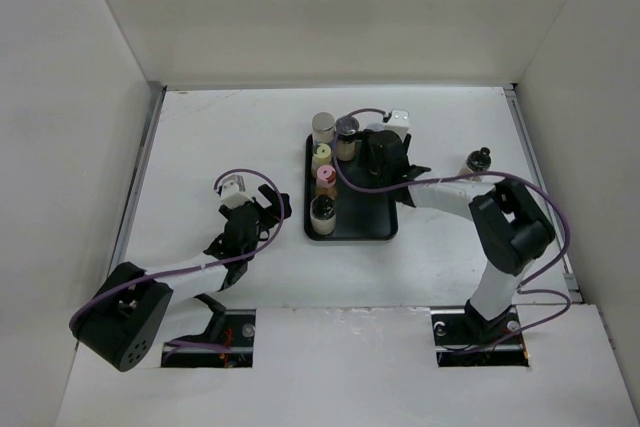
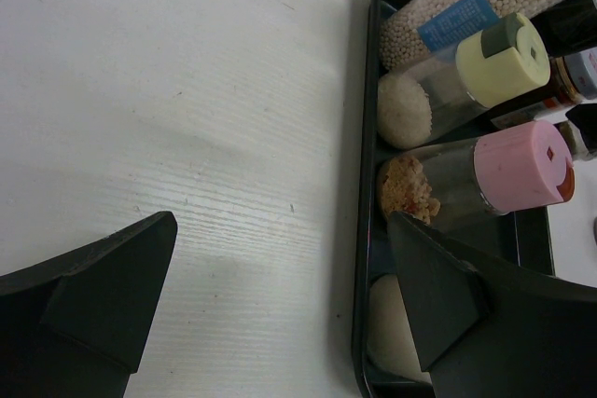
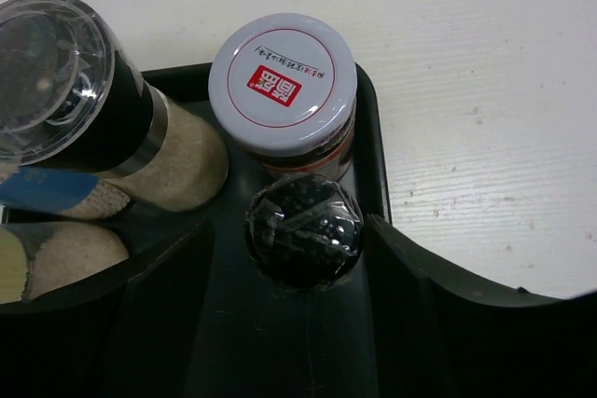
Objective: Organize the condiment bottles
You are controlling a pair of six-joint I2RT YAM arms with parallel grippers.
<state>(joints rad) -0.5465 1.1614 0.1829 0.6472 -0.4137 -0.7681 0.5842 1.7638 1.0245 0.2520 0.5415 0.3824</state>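
The left fingers (image 1: 272, 203) are spread wide with nothing between them, only bare white surface (image 2: 187, 90). Just past their right tip runs the rim of the black tray (image 2: 360, 184).

The left wrist view shows four bottles in the tray along that rim:
- Farthest from the fingers is a bead jar (image 2: 438, 6) with a blue label; its print is too small to read.
- Next is a yellow-capped shaker (image 2: 504, 58).
- Then comes a pink-capped shaker (image 2: 522, 167) holding tan crumbs.
- Nearest, half hidden behind the right finger, is a white-filled bottle (image 2: 392, 333).

From above, five caps can be counted in the tray to the left of the right fingers (image 1: 380, 155). That view hides what sits under those fingers, but the right wrist view shows it. The fingers stand open on either side of a black-knob bottle (image 3: 303, 235). The right finger is at or almost at the knob and the left one is clear of it, so nothing is gripped.

Just beyond the fingertips stands a grey-lidded jar (image 3: 283, 76) in the tray's corner. Its lid carries a small red label with white characters that I cannot read. Left of that jar is a clear-topped grinder (image 3: 56, 62) with a black band and beige fill.

Right of the right fingers, well apart from the tray, a lone shaker (image 1: 480, 161) with a black knob stands on the surface. It is seen only from above.
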